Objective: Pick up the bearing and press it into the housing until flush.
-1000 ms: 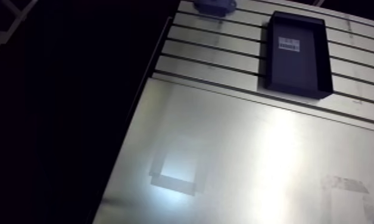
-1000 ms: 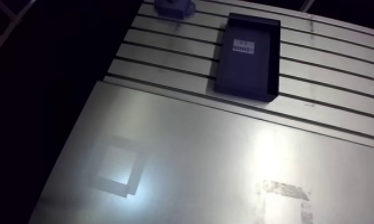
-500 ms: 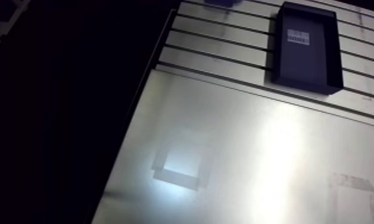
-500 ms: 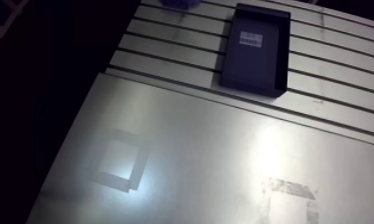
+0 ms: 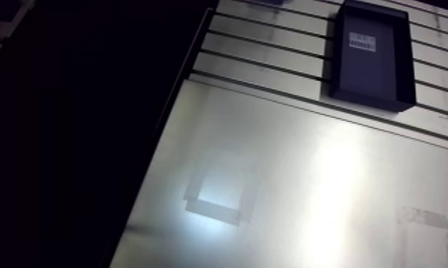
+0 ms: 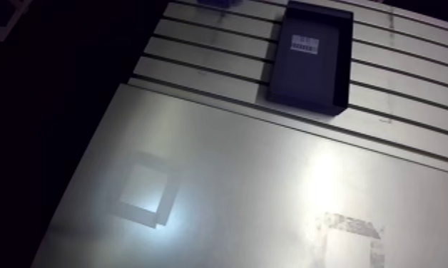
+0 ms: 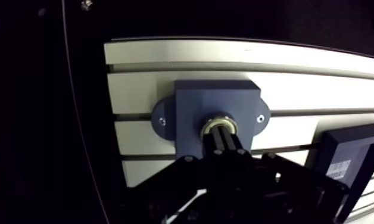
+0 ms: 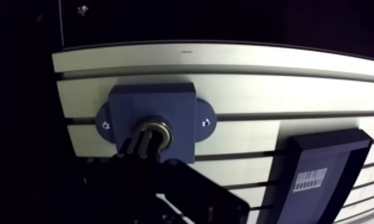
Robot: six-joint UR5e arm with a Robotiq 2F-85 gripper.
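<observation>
The gripper (image 7: 224,134), jaws pressed together, bears on the bearing (image 7: 214,123) in the blue housing (image 7: 194,98) just ahead; an off-centre push could cock and jam it.

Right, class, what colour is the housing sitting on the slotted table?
The housing is dark blue; the wrist view shows it best.

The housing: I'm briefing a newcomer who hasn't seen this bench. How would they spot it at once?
Look at the slotted table, near its end, beside the black tray. The housing is the blue-grey square block with two rounded ears screwed down. Unlike the tray with its barcode label, it has a metal ring, the bearing, at its centre.
</observation>
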